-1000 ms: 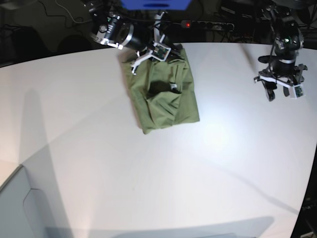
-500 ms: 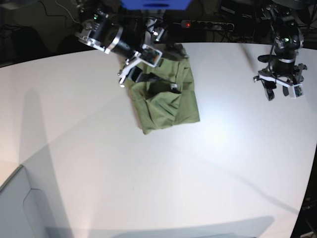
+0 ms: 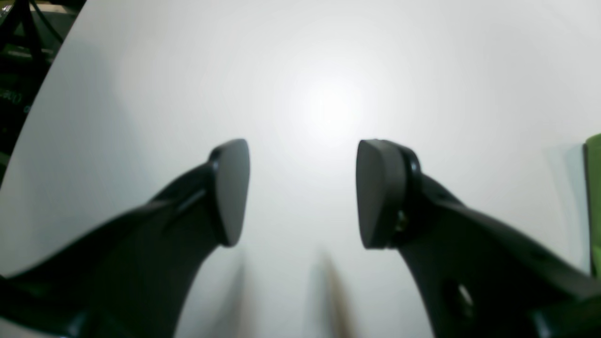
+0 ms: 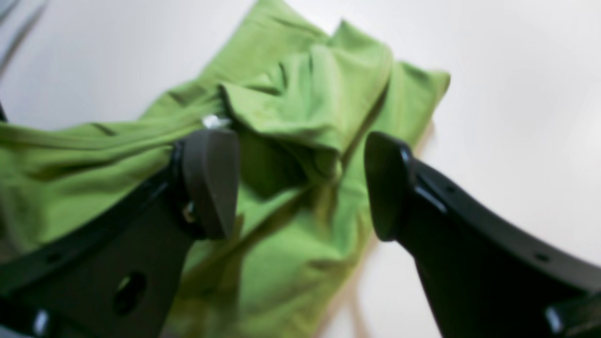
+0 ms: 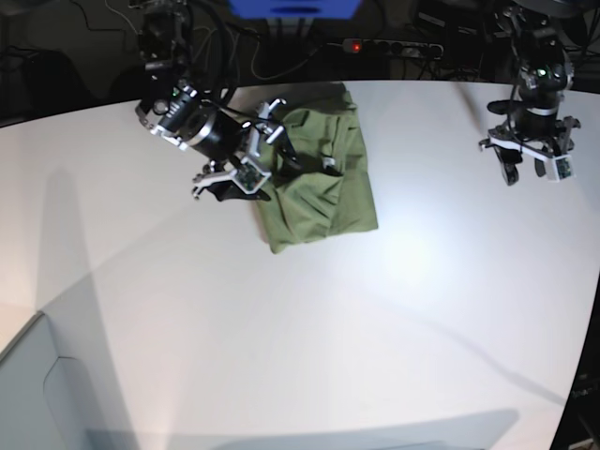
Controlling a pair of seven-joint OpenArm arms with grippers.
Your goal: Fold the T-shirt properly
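Note:
The T-shirt (image 5: 323,178) lies folded into a wrinkled olive-green rectangle on the white table (image 5: 375,328), toward the back centre. My right gripper (image 5: 255,159) hovers at the shirt's left edge, open and holding nothing. In the right wrist view the right gripper (image 4: 300,185) stands wide above the rumpled folds of the T-shirt (image 4: 305,103), apart from the cloth. My left gripper (image 5: 527,175) hangs over bare table at the far right, well away from the shirt. The left gripper (image 3: 300,188) is open and empty, and a sliver of the T-shirt (image 3: 594,202) shows at the frame's right edge.
A power strip (image 5: 394,45) with a red light and cables lies behind the table's back edge. A blue box (image 5: 295,7) sits at the top centre. A grey panel (image 5: 28,394) fills the lower left corner.
The right gripper opened, let go of the shirt's far edge, and drew back left and toward the front. The shirt stays folded. The left arm barely moved.

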